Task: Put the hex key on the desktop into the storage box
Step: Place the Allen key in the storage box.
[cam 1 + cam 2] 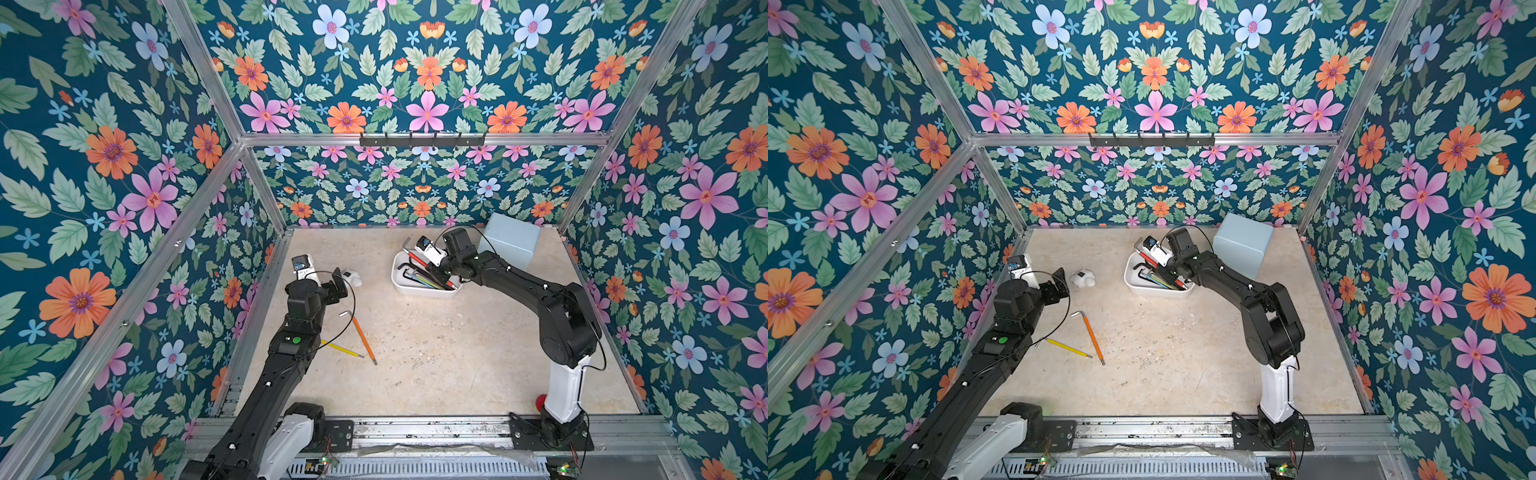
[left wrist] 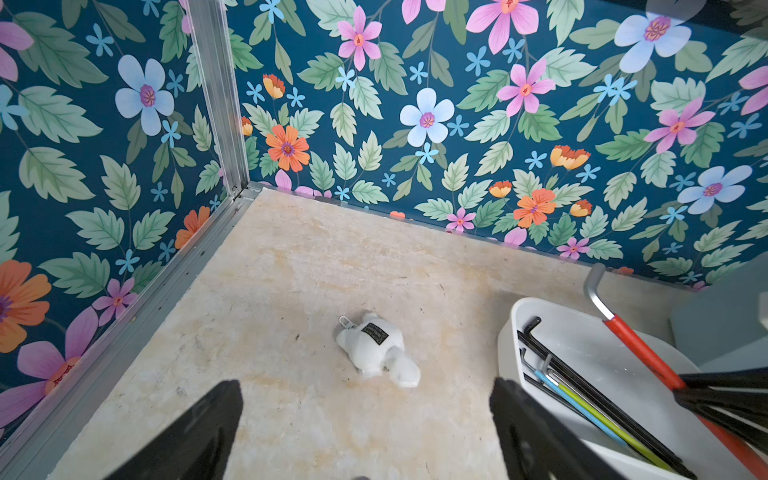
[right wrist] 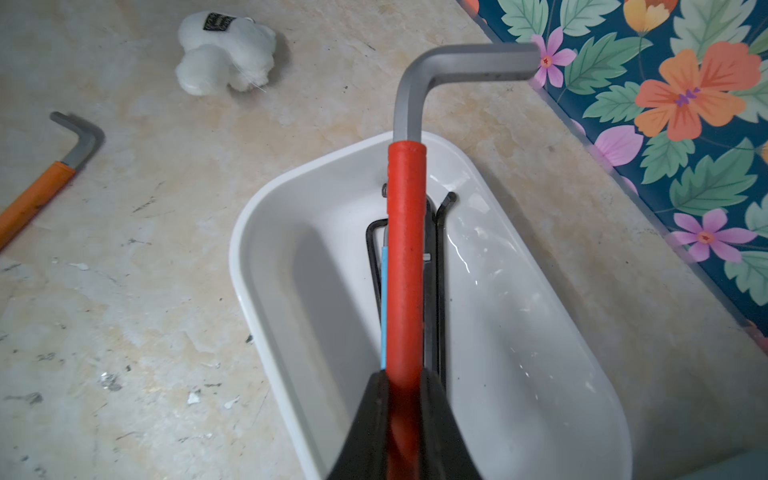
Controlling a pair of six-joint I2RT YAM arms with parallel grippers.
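My right gripper (image 3: pixel 405 382) is shut on a red-sleeved hex key (image 3: pixel 405 257) and holds it tilted over the white storage box (image 3: pixel 257 232). The key's bare bent end juts past the box's far rim. Both top views show this key (image 1: pixel 413 254) (image 1: pixel 1148 257) above the box (image 1: pixel 401 286). Several black, blue and green keys lie inside the box. An orange-sleeved hex key (image 1: pixel 361 332) and a yellow one (image 1: pixel 343 350) lie on the desktop (image 1: pixel 457 353) beside my left arm. My left gripper (image 2: pixel 365 382) hangs open and empty over the desktop.
A white plush toy (image 2: pixel 374 349) lies on the table just beyond my left gripper and left of the box. A pale blue cube-shaped box (image 1: pixel 509 245) stands at the back right, behind my right arm. Floral walls and aluminium rails close in the table.
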